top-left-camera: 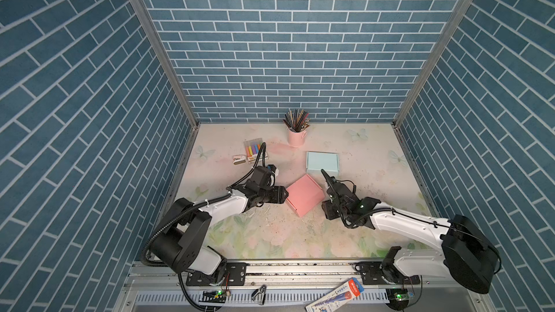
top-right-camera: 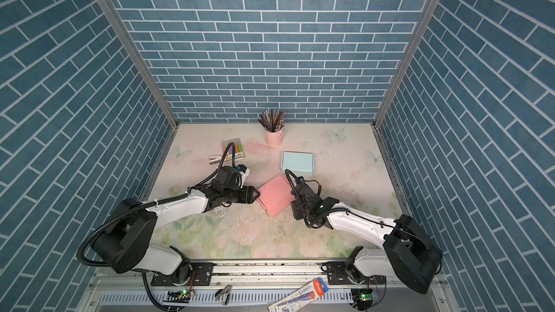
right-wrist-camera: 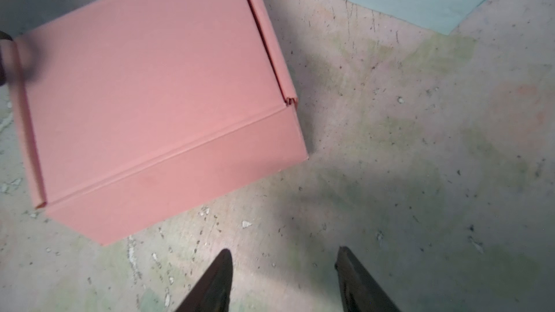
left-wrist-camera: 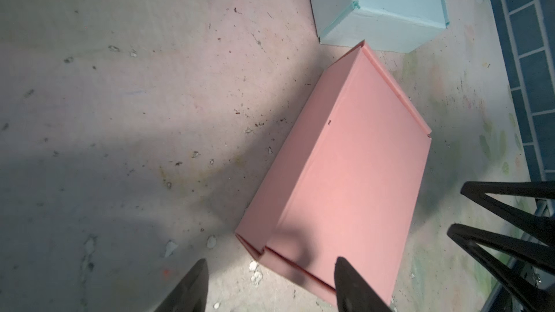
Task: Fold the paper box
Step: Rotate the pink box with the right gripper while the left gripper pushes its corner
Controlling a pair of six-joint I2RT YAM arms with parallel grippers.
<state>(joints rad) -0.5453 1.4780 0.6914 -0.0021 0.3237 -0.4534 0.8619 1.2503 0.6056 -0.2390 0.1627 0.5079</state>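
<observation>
Both top views: pink box (top-left-camera: 304, 195) (top-right-camera: 274, 198) closed, flat mid-table (top-left-camera: 375, 205), btwn the arms; blue box (top-left-camera: 322, 162) just behind.
L wrist: left gripper (left-wrist-camera: 270, 262) jaws wide at the box edge, maybe touching.
R wrist: right gripper (right-wrist-camera: 284, 250) jaws apart, empty, beside the box.

The left arm (top-left-camera: 222, 205) reaches in from the lower left of both top views and the right arm (top-left-camera: 402, 220) from the lower right, forearms slanting toward the centre. The left gripper (top-left-camera: 284, 195) points rightward, jaws parted wide. The right gripper (right-wrist-camera: 283, 250), just right of centre, tilts downward, jaws likewise apart.
</observation>
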